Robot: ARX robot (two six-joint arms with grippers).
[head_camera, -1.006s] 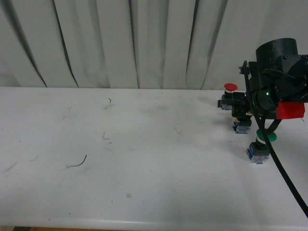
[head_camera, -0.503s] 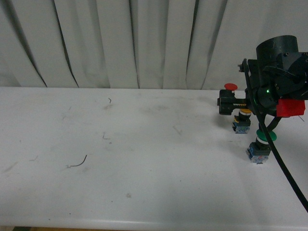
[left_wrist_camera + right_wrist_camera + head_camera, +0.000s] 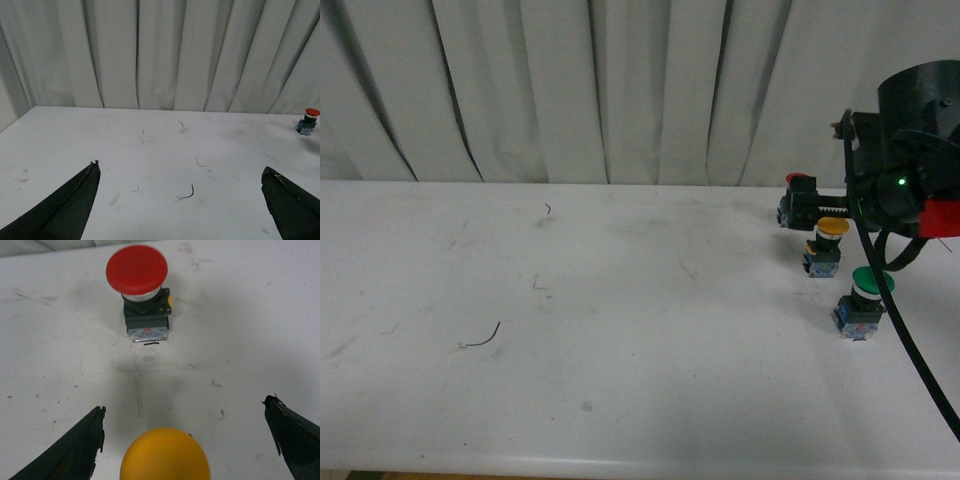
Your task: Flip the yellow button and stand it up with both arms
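Observation:
The yellow button (image 3: 827, 246) stands upright on the white table (image 3: 620, 300), orange-yellow cap up and blue-clear block down. My right gripper (image 3: 800, 212) hangs open just above and behind it, touching nothing. In the right wrist view the yellow cap (image 3: 165, 455) lies between and below the spread fingers (image 3: 75, 450) of the right gripper (image 3: 184, 406). My left gripper (image 3: 180, 169) is open and empty over bare table, far from the buttons. The left arm does not show in the front view.
A red-capped button (image 3: 137, 270) stands just beyond the yellow one, half hidden in the front view (image 3: 798, 180); it also shows small in the left wrist view (image 3: 308, 120). A larger green-capped button (image 3: 863, 298) stands nearer the front. A grey curtain (image 3: 620, 90) hangs behind the table.
My right gripper has lifted off the yellow button and drawn back up and to the right. The yellow button now stands uncovered, cap up.

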